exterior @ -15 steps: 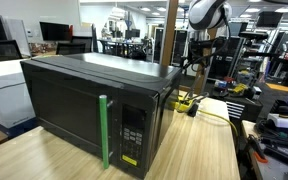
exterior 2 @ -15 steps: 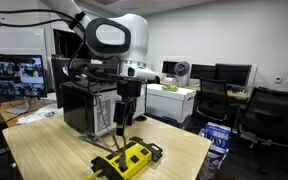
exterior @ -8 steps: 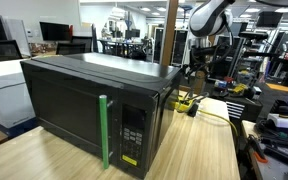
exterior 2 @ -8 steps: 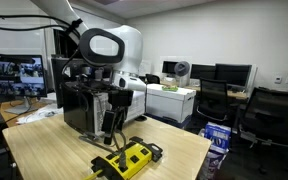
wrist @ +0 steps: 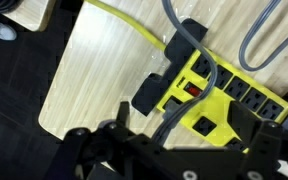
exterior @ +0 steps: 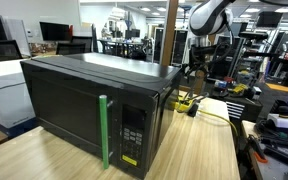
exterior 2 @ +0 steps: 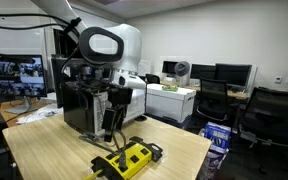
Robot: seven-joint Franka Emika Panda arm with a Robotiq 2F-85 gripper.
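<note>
- Looking at an exterior view, we see the hand [exterior: 196, 72] hanging past the far end of the microwave [exterior: 94, 105], above the power strip [exterior: 184, 101]. From here we cannot tell how its fingers stand.
- The microwave sits on the worktop [exterior: 204, 150] with its door closed, and a green handle [exterior: 104, 130] stands upright beside the keypad [exterior: 132, 135].
- The power strip shows only as a yellow sliver beyond the microwave's corner.
- In an exterior view, we find the hand [exterior 2: 111, 125] pointing down, just above the power strip [exterior 2: 131, 157] and apart from it. The microwave [exterior 2: 79, 100] is close behind.
- The power strip lies flat on the worktop [exterior 2: 44, 150], near its edge.
- In the wrist view, we look down on the power strip [wrist: 224, 100], lying aslant on the worktop [wrist: 84, 80] near a corner.
- A black end cap [wrist: 154, 92] sits at one end of the power strip. A yellow cable [wrist: 124, 25] runs away from it across the wood, and a grey cable [wrist: 254, 45] loops above it.
- The hand [wrist: 184, 145] fills the bottom edge, fingers spread wide with the grey cable between them and the power strip beneath.
</note>
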